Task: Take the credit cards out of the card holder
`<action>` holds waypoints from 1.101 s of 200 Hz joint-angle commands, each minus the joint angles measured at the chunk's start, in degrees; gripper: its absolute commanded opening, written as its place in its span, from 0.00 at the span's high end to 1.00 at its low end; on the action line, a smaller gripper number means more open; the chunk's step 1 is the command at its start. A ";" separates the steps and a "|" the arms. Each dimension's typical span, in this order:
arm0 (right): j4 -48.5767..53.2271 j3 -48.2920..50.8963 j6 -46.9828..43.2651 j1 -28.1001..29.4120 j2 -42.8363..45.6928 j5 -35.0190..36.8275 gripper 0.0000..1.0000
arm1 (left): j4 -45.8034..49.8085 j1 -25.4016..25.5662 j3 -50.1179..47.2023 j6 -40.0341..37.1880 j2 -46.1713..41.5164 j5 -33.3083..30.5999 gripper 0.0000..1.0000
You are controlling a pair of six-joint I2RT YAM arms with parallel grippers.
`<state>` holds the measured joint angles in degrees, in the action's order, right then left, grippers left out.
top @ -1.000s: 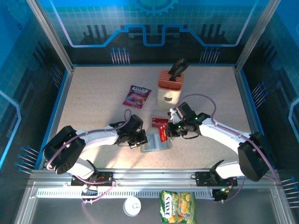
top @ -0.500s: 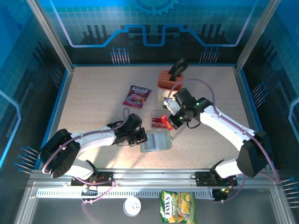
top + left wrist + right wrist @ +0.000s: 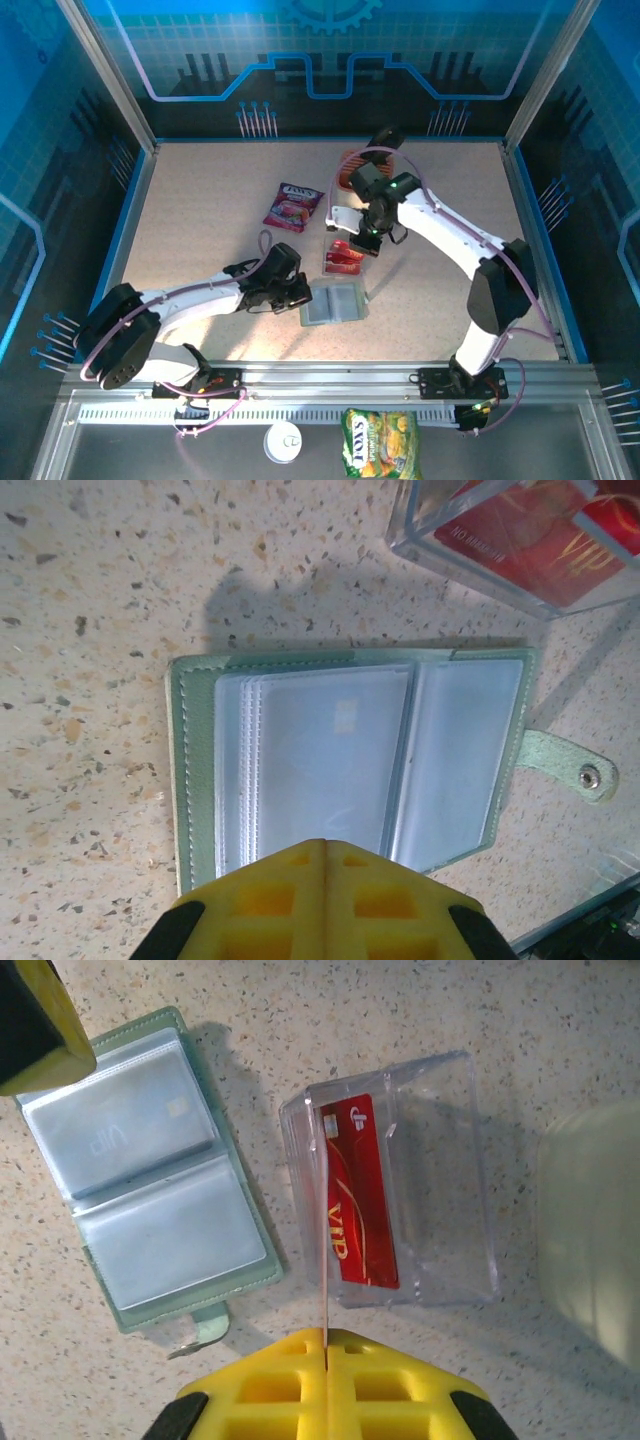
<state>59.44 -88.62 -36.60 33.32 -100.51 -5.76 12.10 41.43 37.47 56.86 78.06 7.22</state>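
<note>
Left arm (image 3: 200,297), right arm (image 3: 450,230) alike: white links, black joints, lilac cables (image 3: 264,240) looping alongside. Black bases (image 3: 205,382) at the table's (image 3: 200,210) near edge. Jaws yellow, waffle-moulded, black-cornered.

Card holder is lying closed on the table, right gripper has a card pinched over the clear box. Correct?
Not quite: the card holder lies open, inside facing up, as the left wrist view shows. The right gripper does pinch a card edge-on over the clear box.
</note>
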 commanded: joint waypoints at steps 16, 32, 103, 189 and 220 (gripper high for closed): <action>6.96 -7.39 -7.12 -0.45 -6.16 0.39 1.00 | 2.03 -0.42 -1.90 0.14 -3.63 -1.94 1.00; 7.54 -9.14 -7.72 -0.72 -8.51 0.31 1.00 | 2.29 -0.60 -2.46 0.18 -4.59 -2.16 1.00; 9.03 -13.44 -8.42 -1.15 -16.64 -1.10 1.00 | 2.93 -1.09 -5.07 0.80 -8.00 -2.89 1.00; 9.29 -12.63 -5.79 -1.16 -16.21 -0.74 0.89 | 1.90 -1.48 -5.66 1.10 -7.28 -2.33 1.00; 9.30 -10.62 -4.07 -1.06 -13.40 -0.38 0.87 | 0.97 -1.54 -5.74 1.06 -6.03 -1.79 1.00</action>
<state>66.63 -100.44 -42.59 32.86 -117.62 -6.15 13.65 40.34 32.51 57.06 70.91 5.34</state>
